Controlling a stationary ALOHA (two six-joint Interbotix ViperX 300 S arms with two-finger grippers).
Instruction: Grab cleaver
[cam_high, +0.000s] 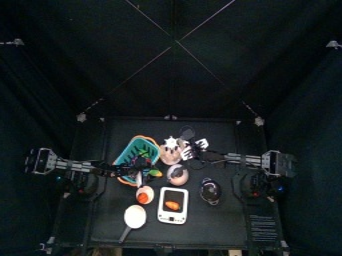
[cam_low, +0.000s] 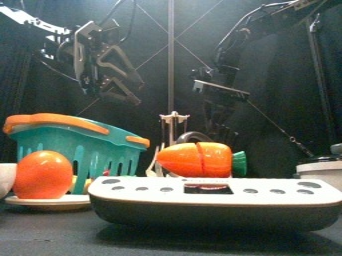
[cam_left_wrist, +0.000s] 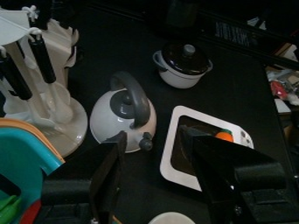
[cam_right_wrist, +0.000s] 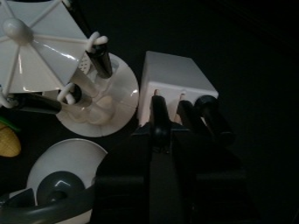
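The cleaver (cam_right_wrist: 176, 77) is being shown in the right wrist view in a white knife block standing on the dark table (cam_right_wrist: 251, 35), directly ahead of the right gripper (cam_right_wrist: 184, 110), with its dark handle end pointing back toward the tool. The gripper's black fingers (cam_right_wrist: 158, 109) are being held apart on either side of that handle end, with narrow gaps showing between them, so the tool is being read as apart and not yet clamped on anything. A white utensil stand (cam_right_wrist: 52, 61) with hanging dark-handled tools is being seen close beside the block, off to one side of the gripper, and a white kettle (cam_right_wrist: 65, 175) is lying nearer the wrist on that same side. By judgement, the grasping step itself is being carried out: the tool is being lined up around the handle, and the lift is not yet being made. The next move is being judged to call for the fingers to be brought together firmly on the handle, square to it, and then for a straight rise, kept clear of the stand. The left gripper (cam_left_wrist: 158, 175) is being held wide apart and empty, well away from the cleaver, above the edge of a teal basket.
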